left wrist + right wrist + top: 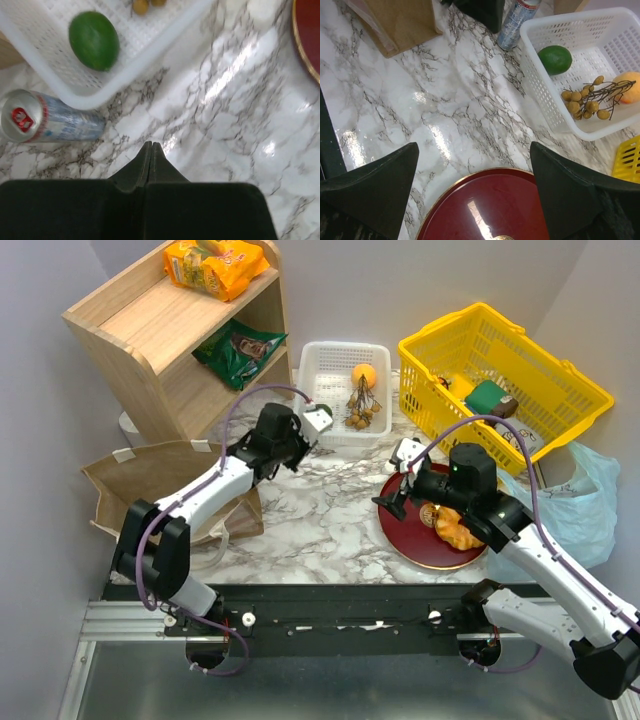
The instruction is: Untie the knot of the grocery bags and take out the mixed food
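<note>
The thin light blue plastic bag [572, 508] lies limp at the right table edge; its knot does not show. The brown paper bag [160, 485] lies at the left under my left arm. A white basket [335, 352] holds an orange fruit [365, 374], a brown stemmed bunch [587, 99] and a dark green fruit [94, 40]. A ring pastry [455, 527] sits on the red plate [408, 535]. My left gripper [151, 145] is shut on nothing, over bare marble just in front of the basket. My right gripper [474, 146] stands open above the plate's far rim.
A drinks can [50, 122] stands by the white basket's left wall. The wooden shelf [150, 330] at the back left carries an orange packet [215, 265] and a green packet [240, 350]. The yellow basket [560, 390] with goods stands at the back right.
</note>
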